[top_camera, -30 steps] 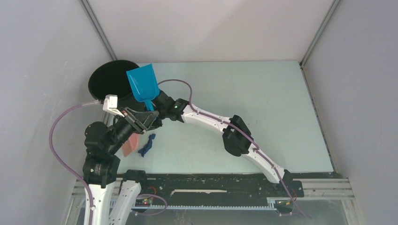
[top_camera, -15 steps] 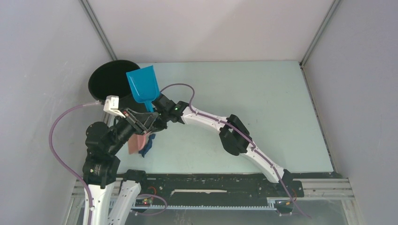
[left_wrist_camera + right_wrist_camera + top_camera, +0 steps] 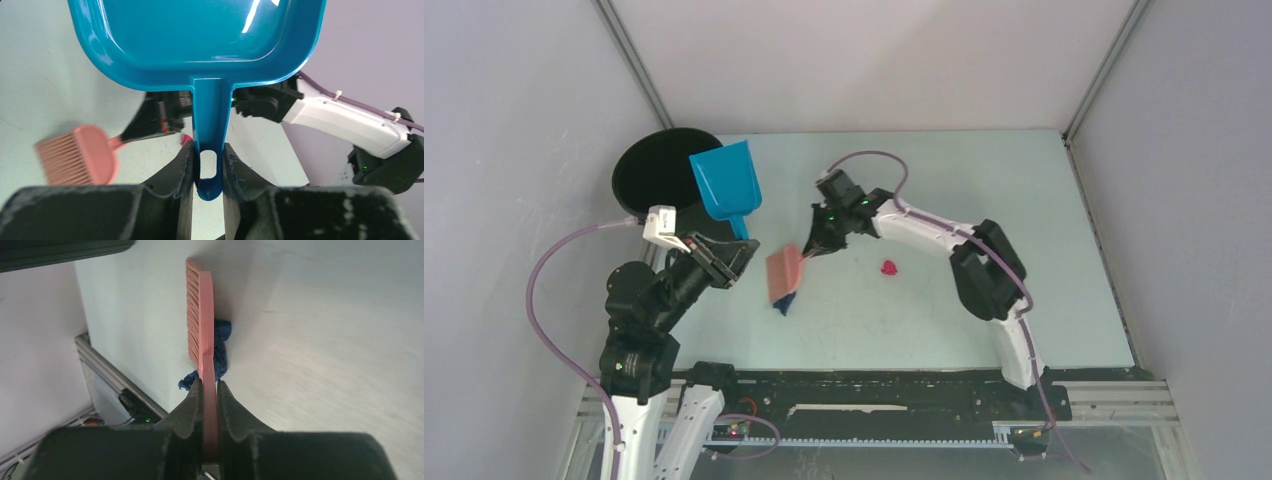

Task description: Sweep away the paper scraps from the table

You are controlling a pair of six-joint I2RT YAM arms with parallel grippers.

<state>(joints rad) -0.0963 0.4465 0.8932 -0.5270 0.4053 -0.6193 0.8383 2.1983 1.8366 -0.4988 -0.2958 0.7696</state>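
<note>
My left gripper (image 3: 738, 247) (image 3: 208, 167) is shut on the handle of the blue dustpan (image 3: 727, 182) (image 3: 200, 40), which is held up beside the bin. The right gripper (image 3: 812, 249) (image 3: 210, 396) is shut on the handle of the pink brush (image 3: 784, 272) (image 3: 200, 320) (image 3: 80, 155). The bristles are low over the table (image 3: 984, 220). One of the paper scraps, a dark blue one (image 3: 785, 304) (image 3: 221, 347), lies against the brush head. A red-pink scrap (image 3: 889, 268) (image 3: 186, 138) lies alone to the right of the brush.
A black round bin (image 3: 656, 175) stands at the table's back left corner, right behind the dustpan. A black rail (image 3: 874, 390) runs along the near edge. Grey-white walls close in the left, back and right sides.
The right arm has swung right, carrying the brush away from the left gripper toward mid-table. The dark blue scrap moved right with it. The red-pink scrap has come into view. The dustpan barely moved.
</note>
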